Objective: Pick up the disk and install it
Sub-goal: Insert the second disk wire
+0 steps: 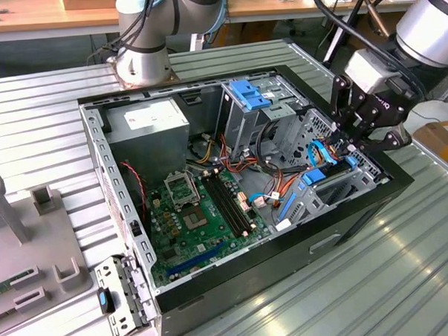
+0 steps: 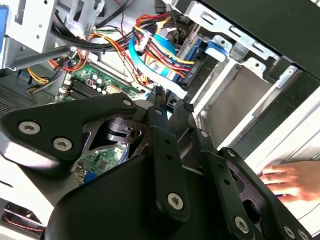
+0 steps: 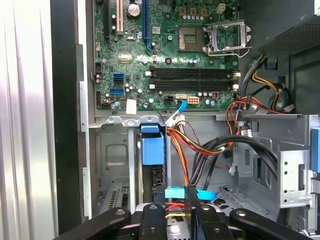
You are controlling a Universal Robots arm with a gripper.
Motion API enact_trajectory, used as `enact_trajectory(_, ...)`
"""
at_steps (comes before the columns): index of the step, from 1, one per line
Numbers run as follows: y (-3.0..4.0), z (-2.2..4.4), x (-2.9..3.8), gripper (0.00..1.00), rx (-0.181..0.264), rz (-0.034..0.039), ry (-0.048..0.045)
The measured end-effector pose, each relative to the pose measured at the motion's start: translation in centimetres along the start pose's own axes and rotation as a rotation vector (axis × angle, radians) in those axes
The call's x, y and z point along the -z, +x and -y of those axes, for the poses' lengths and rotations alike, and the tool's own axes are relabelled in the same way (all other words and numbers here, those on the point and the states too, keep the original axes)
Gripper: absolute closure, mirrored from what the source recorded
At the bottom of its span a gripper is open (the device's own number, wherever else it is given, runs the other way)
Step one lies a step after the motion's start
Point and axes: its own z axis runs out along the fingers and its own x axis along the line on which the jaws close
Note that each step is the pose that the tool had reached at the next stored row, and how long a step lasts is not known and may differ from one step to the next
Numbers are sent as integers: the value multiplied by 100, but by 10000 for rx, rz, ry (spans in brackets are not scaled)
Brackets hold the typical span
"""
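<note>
While the disk (image 3: 152,147) stands on its edge in a slot of the grey metal cage (image 3: 112,150), only its bright blue frame shows in the first wrist view. In the exterior view the same blue piece sits low in the cage, at the end of the computer case (image 1: 287,262) toward the exterior view's right.

The gripper (image 3: 176,200) hangs just above that slot. Its two black fingers (image 3: 160,200) are close together with a small gap, and they hold nothing. A light blue flat cable (image 3: 200,193) and some red and yellow wires (image 3: 185,145) run just behind them.

The green board (image 3: 165,45) lies flat beside the cage. A person's hand (image 2: 295,180) rests near the case in the second wrist view. The case lies on a ribbed metal table (image 1: 363,296).
</note>
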Motion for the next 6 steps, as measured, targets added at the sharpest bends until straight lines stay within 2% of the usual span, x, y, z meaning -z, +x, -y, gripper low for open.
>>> enact_trajectory(3, -10, -1, 53, 70, -1, 1, 1)
enact_trajectory(6, -11, -1, 58, 70, -1, 2, 0)
